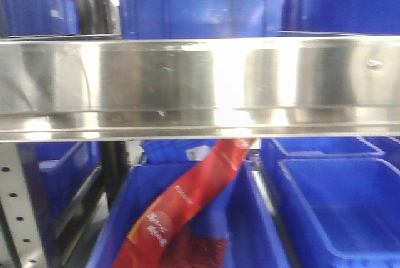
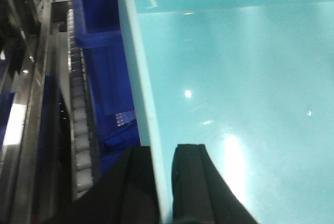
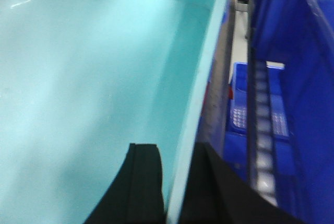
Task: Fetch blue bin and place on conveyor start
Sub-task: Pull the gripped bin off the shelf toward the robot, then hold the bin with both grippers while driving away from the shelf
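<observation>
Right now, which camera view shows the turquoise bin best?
The left wrist view: the turquoise bin fills it, sharp, with rim and inside showing, the left gripper astride its wall. The right wrist view shows another wall, blurrier. The front view shows none of it.

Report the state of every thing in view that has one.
blue bin, empty where visible, clamped at both side walls.
left tool, shut on the blue bin's wall.
right tool, shut on the opposite wall.
red packet, leaning inside a dark-blue shelf bin.
right shelf bin, empty.
</observation>
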You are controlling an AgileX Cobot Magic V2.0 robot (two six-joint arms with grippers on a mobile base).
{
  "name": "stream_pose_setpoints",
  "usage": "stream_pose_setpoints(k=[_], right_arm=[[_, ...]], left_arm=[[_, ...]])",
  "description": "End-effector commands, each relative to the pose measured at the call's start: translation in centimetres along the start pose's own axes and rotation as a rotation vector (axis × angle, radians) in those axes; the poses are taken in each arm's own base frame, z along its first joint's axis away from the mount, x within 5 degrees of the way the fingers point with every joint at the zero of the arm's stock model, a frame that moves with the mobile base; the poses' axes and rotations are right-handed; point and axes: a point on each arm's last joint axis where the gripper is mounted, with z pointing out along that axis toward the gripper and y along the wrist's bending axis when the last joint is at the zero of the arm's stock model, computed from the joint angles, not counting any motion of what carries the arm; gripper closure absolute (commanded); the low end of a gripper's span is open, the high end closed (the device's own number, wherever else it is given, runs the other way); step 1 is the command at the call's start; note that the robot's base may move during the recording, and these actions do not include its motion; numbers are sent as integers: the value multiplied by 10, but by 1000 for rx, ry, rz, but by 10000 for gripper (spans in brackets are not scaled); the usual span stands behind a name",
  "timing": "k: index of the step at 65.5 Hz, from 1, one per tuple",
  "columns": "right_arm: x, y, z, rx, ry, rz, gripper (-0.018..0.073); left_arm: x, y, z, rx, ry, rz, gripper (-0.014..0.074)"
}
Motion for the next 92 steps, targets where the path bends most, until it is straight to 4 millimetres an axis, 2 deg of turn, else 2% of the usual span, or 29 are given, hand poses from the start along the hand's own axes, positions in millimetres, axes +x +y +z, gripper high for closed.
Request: stream_pose_setpoints(k=[1,92], right_arm=[[-8,7,-9,-54,-80,14,711],[-8,7,-9,-54,-80,14,711]], left_arm=[[-12,-9,-8,78,-116,-25,708],[-12,-9,-8,77,-114,-25,708]])
